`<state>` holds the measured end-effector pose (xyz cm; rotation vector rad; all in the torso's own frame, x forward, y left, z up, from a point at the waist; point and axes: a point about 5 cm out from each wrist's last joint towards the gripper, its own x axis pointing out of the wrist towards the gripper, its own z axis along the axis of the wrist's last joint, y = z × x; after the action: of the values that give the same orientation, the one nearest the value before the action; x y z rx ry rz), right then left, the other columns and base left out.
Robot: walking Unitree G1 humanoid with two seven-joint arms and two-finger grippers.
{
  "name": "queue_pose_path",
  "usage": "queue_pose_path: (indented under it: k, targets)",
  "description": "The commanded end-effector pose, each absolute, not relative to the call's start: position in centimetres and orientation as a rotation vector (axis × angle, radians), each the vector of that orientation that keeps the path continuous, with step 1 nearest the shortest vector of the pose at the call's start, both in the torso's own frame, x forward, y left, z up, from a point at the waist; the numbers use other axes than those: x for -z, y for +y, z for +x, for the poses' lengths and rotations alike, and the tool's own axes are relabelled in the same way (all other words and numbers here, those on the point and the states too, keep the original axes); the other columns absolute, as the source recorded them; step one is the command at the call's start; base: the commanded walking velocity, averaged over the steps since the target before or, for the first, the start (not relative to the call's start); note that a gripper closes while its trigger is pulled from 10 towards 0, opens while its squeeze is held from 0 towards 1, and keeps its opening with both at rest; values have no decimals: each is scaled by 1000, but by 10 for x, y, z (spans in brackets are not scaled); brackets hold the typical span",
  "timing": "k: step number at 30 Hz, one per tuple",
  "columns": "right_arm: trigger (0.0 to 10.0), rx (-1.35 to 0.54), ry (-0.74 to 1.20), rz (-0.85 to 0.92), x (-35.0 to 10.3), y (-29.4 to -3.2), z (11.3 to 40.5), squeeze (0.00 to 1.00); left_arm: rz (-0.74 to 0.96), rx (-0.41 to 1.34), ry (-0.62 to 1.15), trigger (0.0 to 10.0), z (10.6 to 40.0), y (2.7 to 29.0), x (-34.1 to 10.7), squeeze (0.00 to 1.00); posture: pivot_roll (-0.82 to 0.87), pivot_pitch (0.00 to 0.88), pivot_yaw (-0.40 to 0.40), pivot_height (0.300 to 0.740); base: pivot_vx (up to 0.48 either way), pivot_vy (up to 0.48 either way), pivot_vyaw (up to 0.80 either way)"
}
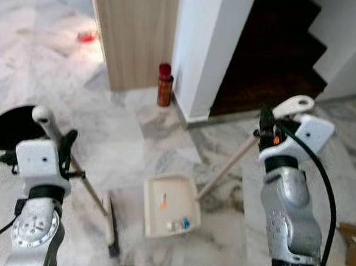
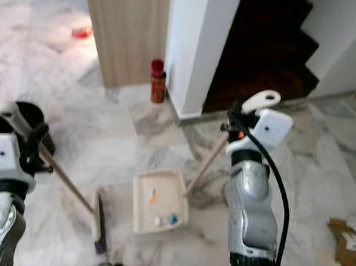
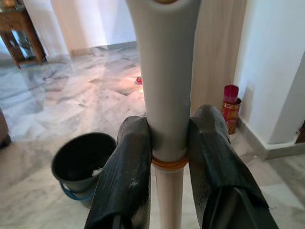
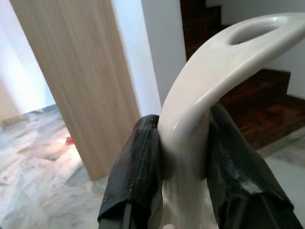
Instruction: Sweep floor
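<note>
left gripper [image 3: 167, 157] gripping broom [image 1: 109, 221], dustpan [image 1: 170, 204] probably right

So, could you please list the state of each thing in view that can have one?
Left gripper: shut on broom handle.
Right gripper: shut on dustpan handle.
Broom: head on the floor, handle tilted.
Dustpan: flat on the floor, a few bits of litter inside.
Bucket: upright, open-topped.
Red can: upright by the wall.
Cardboard scrap: lying on the floor.
</note>
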<state>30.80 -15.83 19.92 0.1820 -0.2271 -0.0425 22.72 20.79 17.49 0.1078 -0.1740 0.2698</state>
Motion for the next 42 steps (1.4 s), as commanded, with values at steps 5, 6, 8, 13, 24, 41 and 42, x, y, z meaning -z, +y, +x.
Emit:
queue_pose_path:
  k: [5,6,8,13,24,41,42]
  targets:
    - [10000,44,-275,216,-211,-160,307,0,135,-284,-209,10000,225,209,-184,0,-15,196,-48,740,0,362,0]
    - [10000,43,-275,216,-211,-160,308,0,136,-284,-209,10000,225,210,-184,0,-15,196,-48,740,0,360,0]
    - [10000,42,-276,216,-211,-159,308,0,137,-285,-209,10000,226,210,-184,0,-13,201,-50,740,0,360,0]
    - [10000,44,-277,216,-212,-160,310,0,137,-289,-211,10000,227,209,-184,0,-15,210,-53,740,0,359,0]
    - [10000,34,-284,207,-216,-157,312,0,144,-299,-212,10000,227,211,-186,0,-17,235,-53,740,0,340,0]
    - [10000,27,-292,214,-219,-155,312,0,157,-287,-207,10000,227,209,-186,0,-17,249,-49,740,0,337,0]
    - [10000,27,-292,213,-219,-155,312,0,158,-287,-207,10000,227,209,-186,0,-17,249,-49,740,0,337,0]
